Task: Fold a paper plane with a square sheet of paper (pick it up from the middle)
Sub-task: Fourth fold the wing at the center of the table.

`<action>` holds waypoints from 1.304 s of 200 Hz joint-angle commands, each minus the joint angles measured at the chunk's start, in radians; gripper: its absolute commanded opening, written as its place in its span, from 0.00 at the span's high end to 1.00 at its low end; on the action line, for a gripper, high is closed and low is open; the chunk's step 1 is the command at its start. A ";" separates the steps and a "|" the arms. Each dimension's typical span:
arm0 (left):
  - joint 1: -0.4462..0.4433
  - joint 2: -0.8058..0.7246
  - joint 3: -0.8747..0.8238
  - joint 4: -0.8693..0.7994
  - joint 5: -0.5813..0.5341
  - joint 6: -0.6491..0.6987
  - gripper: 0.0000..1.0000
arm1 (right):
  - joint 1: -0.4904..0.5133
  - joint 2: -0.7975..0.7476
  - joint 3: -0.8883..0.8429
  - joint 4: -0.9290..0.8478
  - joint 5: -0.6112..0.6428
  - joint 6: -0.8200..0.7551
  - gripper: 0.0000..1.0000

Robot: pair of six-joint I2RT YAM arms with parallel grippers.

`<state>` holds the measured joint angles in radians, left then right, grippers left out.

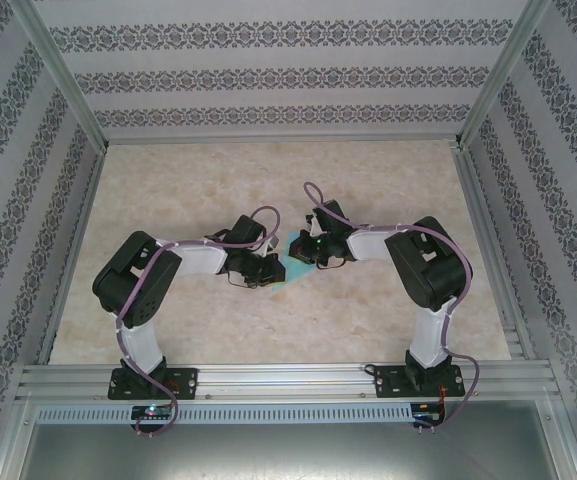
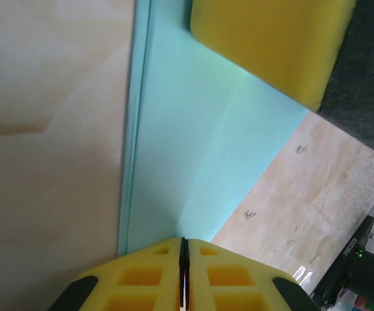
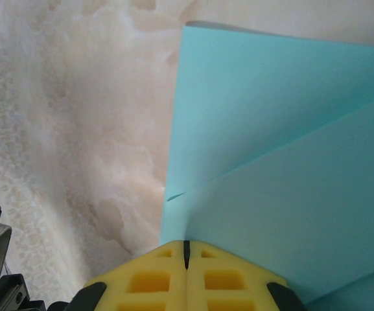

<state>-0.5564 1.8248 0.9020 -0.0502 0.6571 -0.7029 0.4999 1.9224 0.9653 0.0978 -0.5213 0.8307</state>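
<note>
Left end effector: fingers slightly apart, tips at a corner of the folded turquoise sheet of paper; cannot tell if it pinches it. Right end effector: fingers pressed together, tips against the same sheet. Sheet lies on the table.

Beige marble-look tabletop; patterned wallpaper walls; apparently aluminium frame rails.

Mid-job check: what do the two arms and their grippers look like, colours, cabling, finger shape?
The left arm and right arm match: black joint housings, white link shells, a purple cable looping along each, black bases on a silver aluminium rail. The left gripper and right gripper have yellow moulded fingers with square recesses and black outer corners.
</note>
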 commanded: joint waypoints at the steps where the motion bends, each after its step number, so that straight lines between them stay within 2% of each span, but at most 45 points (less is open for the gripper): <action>1: -0.007 0.011 -0.029 0.023 -0.042 -0.023 0.88 | 0.000 0.058 -0.028 -0.131 0.090 -0.032 1.00; 72: -0.007 -0.042 -0.125 0.000 -0.060 -0.038 0.88 | 0.000 0.044 -0.034 -0.172 0.108 -0.040 1.00; 138: -0.007 -0.104 -0.195 -0.092 -0.052 -0.001 0.88 | -0.003 0.082 -0.021 -0.220 0.145 -0.025 1.00; 165: -0.008 -0.127 -0.216 -0.116 -0.053 0.013 0.92 | -0.005 0.095 -0.015 -0.229 0.149 -0.025 1.00; 201: -0.007 -0.180 -0.178 -0.217 -0.083 0.094 0.95 | -0.004 0.092 -0.020 -0.221 0.142 -0.026 1.00; 235: -0.007 -0.240 -0.110 -0.112 -0.073 0.065 0.95 | -0.005 0.089 -0.026 -0.200 0.123 -0.025 1.00; 261: -0.007 -0.208 -0.075 -0.020 -0.073 0.021 0.95 | -0.003 0.089 -0.027 -0.186 0.118 -0.021 1.00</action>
<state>-0.5564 1.6115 0.7761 -0.1436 0.5968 -0.6590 0.4999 1.9308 0.9905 0.0448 -0.5255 0.8127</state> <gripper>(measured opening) 0.064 0.040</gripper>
